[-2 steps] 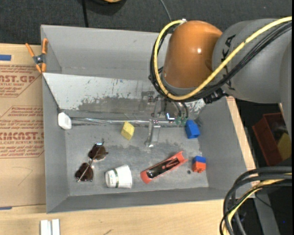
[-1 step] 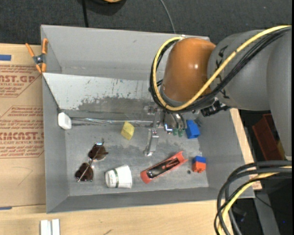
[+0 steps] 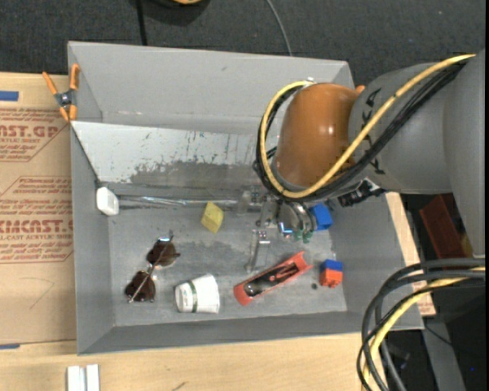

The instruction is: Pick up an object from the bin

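The gripper [image 3: 262, 241] is hanging low over the bin floor [image 3: 228, 255], under the orange cover [image 3: 314, 141] and the looped yellow cables [image 3: 270, 149] of the arm's wrist. Whether it is spread or pressed together I cannot tell, as the wrist is hiding much of it.

Nearest to it, the red tool [image 3: 270, 278] is lying flat just on the near side of the gripper, a long body with a dark slot along it, pointing slantwise. Whether the two are touching I cannot tell.

A small blue piece [image 3: 321, 216] is sitting just to the gripper's right, close under the wrist. An orange and blue block [image 3: 332, 273] is resting to the right of the gripper and nearer the front wall, beyond the tool's end. A yellow block [image 3: 213, 217] is lying near the gripper's left. Further left, well apart from it, a white cup [image 3: 197, 295] is lying on its side, a pair of sunglasses [image 3: 151, 269] is lying beside that, and a white-ended clear rod [image 3: 107, 201] is stretching along the back of the floor
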Controlling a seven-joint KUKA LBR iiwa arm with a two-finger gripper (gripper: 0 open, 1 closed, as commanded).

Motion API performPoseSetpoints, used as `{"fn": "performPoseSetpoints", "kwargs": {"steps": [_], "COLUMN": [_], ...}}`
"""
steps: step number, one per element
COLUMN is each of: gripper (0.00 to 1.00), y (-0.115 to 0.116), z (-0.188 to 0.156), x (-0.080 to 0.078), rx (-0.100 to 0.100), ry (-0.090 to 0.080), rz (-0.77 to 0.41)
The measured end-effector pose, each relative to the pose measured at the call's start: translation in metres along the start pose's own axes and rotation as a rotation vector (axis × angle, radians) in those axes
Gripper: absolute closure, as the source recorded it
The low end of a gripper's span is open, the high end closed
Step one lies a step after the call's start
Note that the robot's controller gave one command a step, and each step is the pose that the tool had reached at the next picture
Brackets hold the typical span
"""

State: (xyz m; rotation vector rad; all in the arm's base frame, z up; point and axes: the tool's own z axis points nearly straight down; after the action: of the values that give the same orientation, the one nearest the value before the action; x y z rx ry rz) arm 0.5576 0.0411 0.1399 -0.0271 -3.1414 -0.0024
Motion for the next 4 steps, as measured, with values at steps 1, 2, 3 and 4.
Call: {"fn": "performPoseSetpoints", "kwargs": {"steps": [1,2,3,4], "gripper": [0.0,0.0,1.0,1.0], "y": [-0.017,-0.054,-0.071,-0.071], "z": [0.034,0.061,0.069,0.069], "x": [0.014,0.038,0.026,0.026], "rx": [-0.001,-0.001,-0.001,-0.001], "ry": [-0.006,-0.001,-0.007,-0.007], "rz": [-0.023,-0.151,-0.498,-0.498]}}
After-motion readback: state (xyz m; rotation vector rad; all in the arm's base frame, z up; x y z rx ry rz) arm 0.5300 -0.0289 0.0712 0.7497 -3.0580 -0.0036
